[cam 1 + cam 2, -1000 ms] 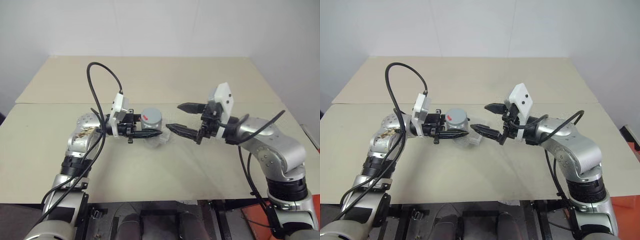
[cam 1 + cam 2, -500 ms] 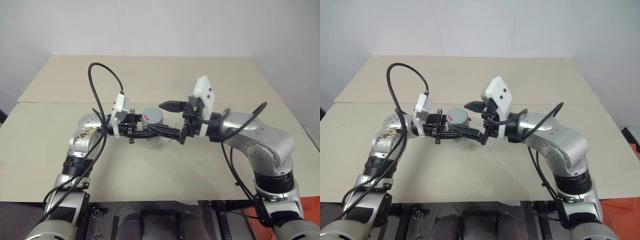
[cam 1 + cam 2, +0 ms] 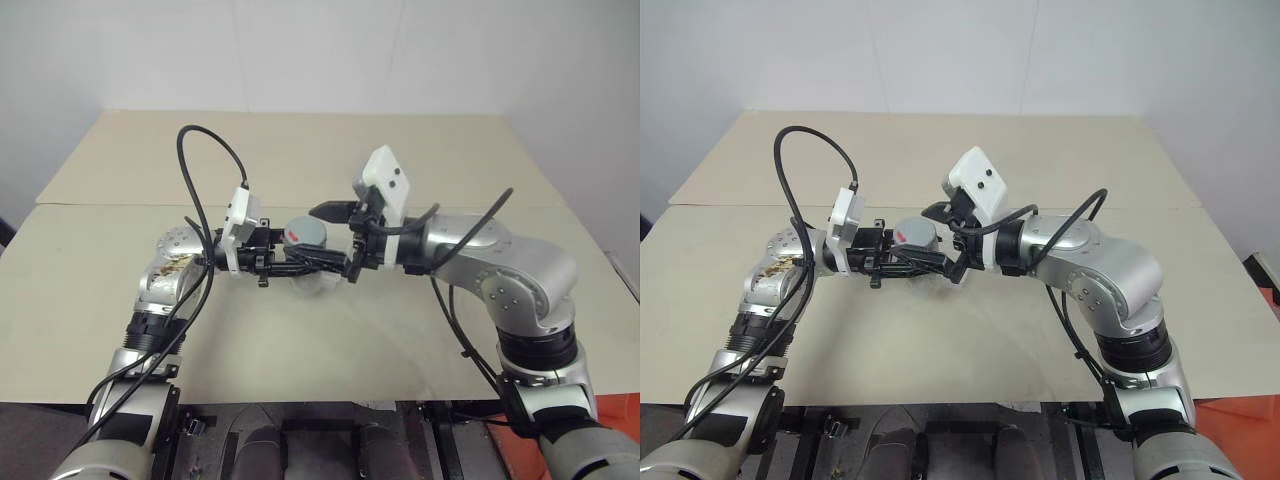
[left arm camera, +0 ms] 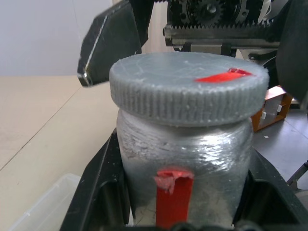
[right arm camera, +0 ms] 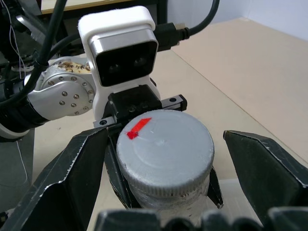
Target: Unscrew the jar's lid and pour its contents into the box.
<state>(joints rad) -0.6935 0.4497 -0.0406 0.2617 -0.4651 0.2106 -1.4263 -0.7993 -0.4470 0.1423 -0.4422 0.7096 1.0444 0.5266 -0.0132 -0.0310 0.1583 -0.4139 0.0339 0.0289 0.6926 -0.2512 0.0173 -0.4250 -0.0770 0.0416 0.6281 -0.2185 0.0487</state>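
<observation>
My left gripper (image 3: 312, 252) is shut on the jar (image 4: 185, 159), a silvery jar with a red label patch, and holds it upright above the table. The grey lid (image 5: 166, 144) with a red mark sits screwed on top. My right gripper (image 5: 163, 137) is open, reaching in from the right. Its two black fingers (image 5: 72, 187) flank the lid on either side with a gap to it. The clear plastic box (image 4: 43, 207) lies on the table just below the jar, and shows again as the box (image 3: 322, 285). The contents are hidden inside the jar.
The beige table (image 3: 300, 150) stretches wide behind and to both sides, with a seam across it. A black cable (image 3: 195, 170) loops above my left arm. An orange object (image 4: 269, 108) stands off the table's right side.
My right gripper has swung left, from beside the jar to around the lid, its fingers still spread. The left gripper and the jar have stayed put.
</observation>
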